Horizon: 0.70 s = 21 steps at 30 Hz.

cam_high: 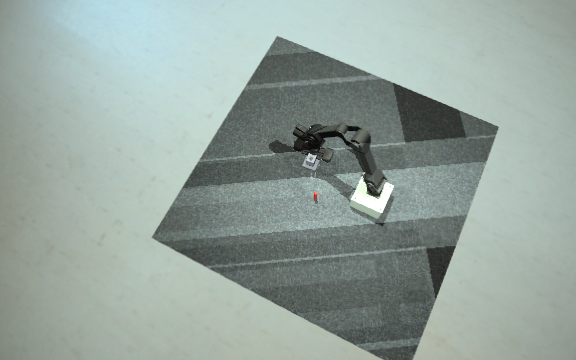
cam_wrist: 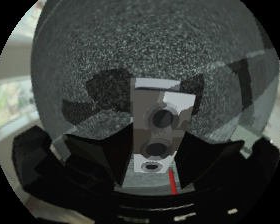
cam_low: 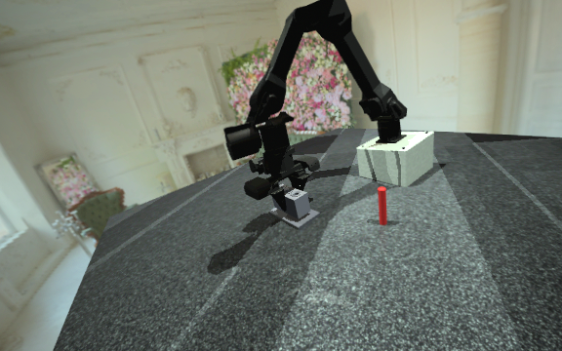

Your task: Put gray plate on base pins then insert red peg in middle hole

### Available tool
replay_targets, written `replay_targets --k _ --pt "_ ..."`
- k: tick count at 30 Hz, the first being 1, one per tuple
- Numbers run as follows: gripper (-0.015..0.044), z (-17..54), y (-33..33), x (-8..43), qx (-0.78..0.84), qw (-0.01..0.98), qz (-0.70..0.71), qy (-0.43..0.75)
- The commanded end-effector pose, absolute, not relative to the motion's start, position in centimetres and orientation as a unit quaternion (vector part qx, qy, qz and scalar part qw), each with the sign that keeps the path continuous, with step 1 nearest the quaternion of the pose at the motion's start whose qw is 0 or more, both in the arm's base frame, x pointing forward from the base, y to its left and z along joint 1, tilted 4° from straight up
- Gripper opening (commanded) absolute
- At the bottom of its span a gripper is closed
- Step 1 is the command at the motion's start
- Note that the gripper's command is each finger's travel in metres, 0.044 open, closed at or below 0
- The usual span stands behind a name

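The gray plate [cam_high: 310,159] [cam_low: 298,207] [cam_wrist: 142,131] is a thick block with three holes in its top. My gripper [cam_low: 295,199] [cam_wrist: 152,124] is shut on it, with a dark finger on either side. The plate is low over the flat light gray base [cam_high: 307,167] [cam_low: 301,224] [cam_wrist: 156,84], and the exterior view shows no clear gap between them. The two pins are hidden, so whether the plate is fully seated cannot be told. The red peg [cam_high: 315,196] [cam_low: 382,207] [cam_wrist: 173,183] stands upright, apart from the base and the gripper.
The arm's pale block mount [cam_high: 370,200] [cam_low: 395,163] stands on the dark striped mat [cam_high: 248,210] [cam_low: 398,292], beyond the peg in the exterior view. The arm arches from it to the plate. Arm shadows fall near the base.
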<state>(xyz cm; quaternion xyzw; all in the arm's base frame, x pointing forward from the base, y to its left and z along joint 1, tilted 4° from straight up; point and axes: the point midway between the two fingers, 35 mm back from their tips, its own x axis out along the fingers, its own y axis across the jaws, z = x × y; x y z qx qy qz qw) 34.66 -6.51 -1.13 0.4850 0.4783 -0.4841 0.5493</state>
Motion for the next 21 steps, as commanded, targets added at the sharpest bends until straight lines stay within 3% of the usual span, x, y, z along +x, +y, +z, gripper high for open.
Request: replay_targets --k 1,13,17,21 --pt "0.0131 -1.1 -6.5 34.7 0.485 0.549 -0.484 0.478" --pt "0.0440 -1.1 -6.5 34.7 0.485 0.549 -0.484 0.478" --pt "0.0440 -0.8 -6.5 34.7 0.485 0.549 -0.484 0.478" --pt "0.0440 4.7 -6.2 34.8 0.485 0.550 -0.483 0.479"
